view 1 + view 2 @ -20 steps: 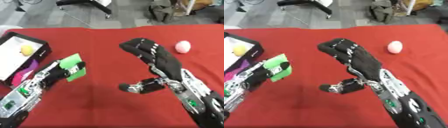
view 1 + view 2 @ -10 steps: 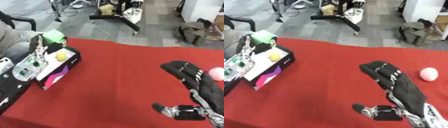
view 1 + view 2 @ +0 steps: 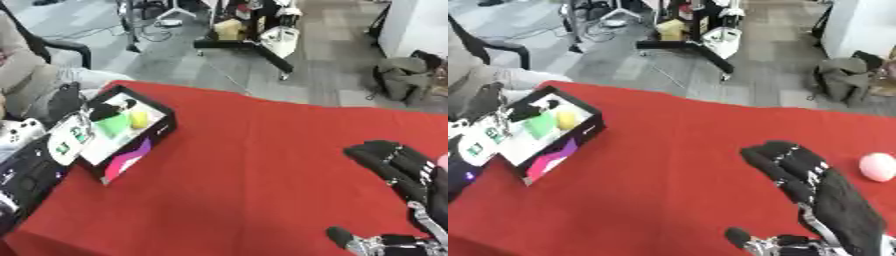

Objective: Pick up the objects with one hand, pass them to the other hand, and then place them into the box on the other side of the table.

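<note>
- A red table (image 3: 667,165) fills the lower part of both views, with a grey floor and office clutter beyond its far edge.
- A black box (image 3: 140,145) with a white inside sits at the table's left edge, its near wall marked with pink and purple.
- A green object (image 3: 112,125) lies inside the box on the white floor, just beside a yellow ball (image 3: 139,119) that lies to its right.
- The left hand (image 3: 98,111) reaches over the box from the view's left; its dark fingertips hang above the green object's far end. The hand is open and has let go of the object.
- The left forearm, white and black with small green marks, runs along the box's left side toward the lower left corner.
- The right hand (image 3: 815,185) lies over the table at the lower right, palm down, its black fingers straight and held close together, pointing toward the far left. It holds nothing.
- The right hand's thumb shows near the bottom edge, stuck out to the left on silver joints, apart from the fingers.
- A pink ball (image 3: 878,166) rests on the red cloth just right of the right hand, near the view's right edge, well apart from the box.
</note>
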